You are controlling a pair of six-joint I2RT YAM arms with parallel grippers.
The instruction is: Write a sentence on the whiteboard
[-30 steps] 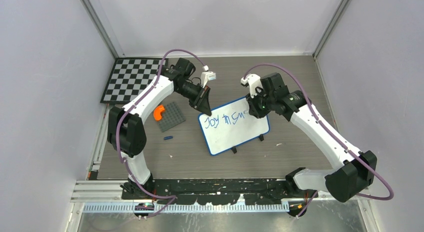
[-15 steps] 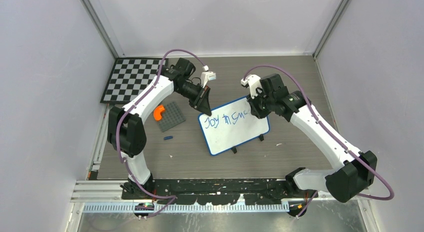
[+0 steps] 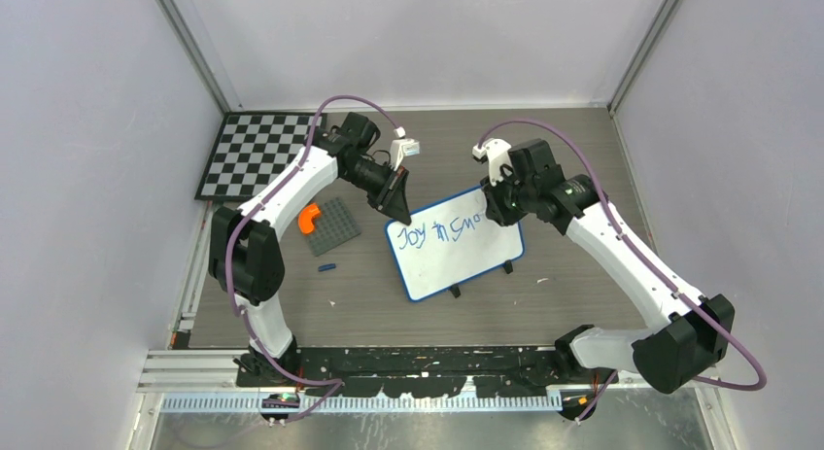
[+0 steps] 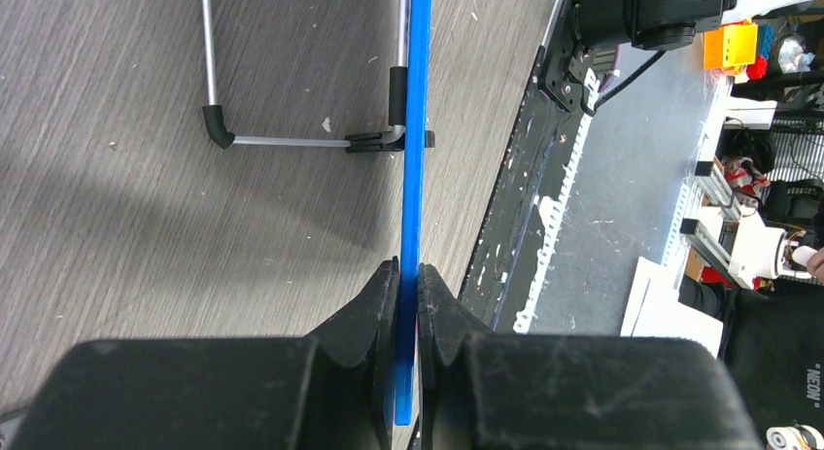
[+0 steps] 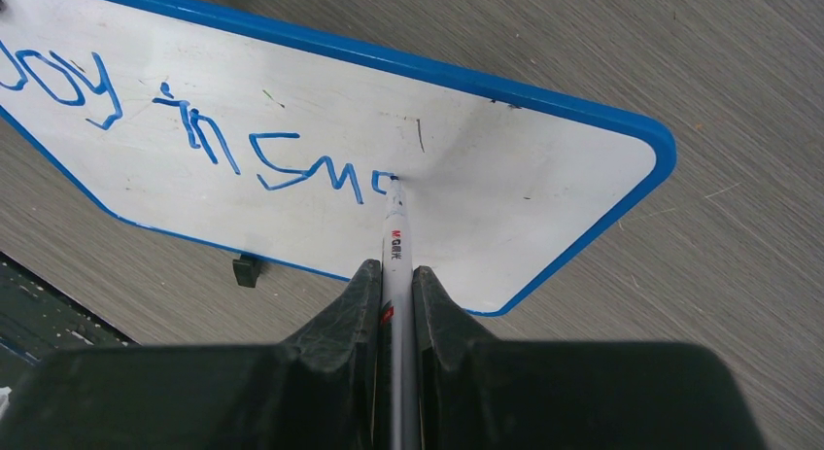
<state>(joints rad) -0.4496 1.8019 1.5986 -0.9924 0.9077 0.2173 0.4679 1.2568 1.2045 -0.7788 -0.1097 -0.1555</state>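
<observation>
The whiteboard (image 3: pixel 455 246) sits mid-frame in the top view on the wood-grain surface (image 3: pixel 583 158). The left gripper (image 4: pixel 408 272) has its jaws pinching the board's blue edge. The right gripper (image 5: pixel 395 275) pinches a marker (image 5: pixel 396 238), tip on the board after "Joy in sm". Finishing the sentence (image 5: pixel 194 129) likely needs light, even strokes and a firm left hold against sliding.

the blue-framed whiteboard (image 3: pixel 462 265), lying askew, bears an unfinished blue sentence (image 5: pixel 204 139): "joy in sm".
</observation>
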